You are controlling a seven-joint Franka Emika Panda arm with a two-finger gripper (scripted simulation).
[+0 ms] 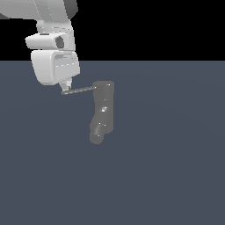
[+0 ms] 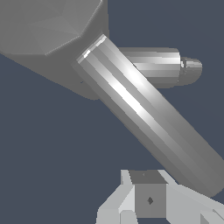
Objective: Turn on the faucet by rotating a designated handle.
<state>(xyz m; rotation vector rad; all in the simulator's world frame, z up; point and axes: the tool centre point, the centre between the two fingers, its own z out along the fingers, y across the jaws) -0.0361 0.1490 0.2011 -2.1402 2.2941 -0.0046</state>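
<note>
The dull-grey faucet (image 1: 104, 105) stands upright on the floor, its stubby spout (image 1: 97, 132) angled down at the lower end. The handle (image 1: 79, 90), a thin grey rod, projects from the faucet's top toward the exterior view's left. My gripper (image 1: 66, 86) hangs over the rod's free end, fingertips at the rod, apparently touching it. In the wrist view the handle (image 2: 144, 113) runs diagonally as a thick shiny cylinder from the faucet top (image 2: 43, 26), with the spout (image 2: 162, 65) behind it. The gripper (image 2: 148, 194) shows its fingers together beside the rod's end, holding nothing.
The flat dark blue-grey floor (image 1: 176, 167) stretches all around the faucet. The white arm and hand (image 1: 55, 66) fill the upper part of the exterior view's left side.
</note>
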